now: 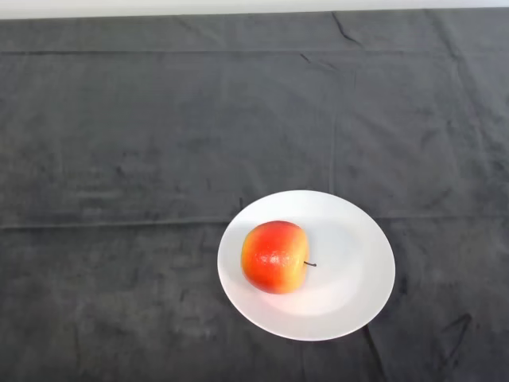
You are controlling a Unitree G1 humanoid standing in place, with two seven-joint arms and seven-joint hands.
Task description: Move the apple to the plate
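Note:
A red and yellow apple (pixel 274 256) lies on its side on a round white plate (pixel 354 270), in the plate's left half, with its dark stem pointing right. The plate rests on the dark cloth a little right of the middle, toward the near edge of the table.
The dark cloth (pixel 159 159) covers the whole table, with creases running across it. A pale strip (pixel 238 6) shows along the far edge at the top.

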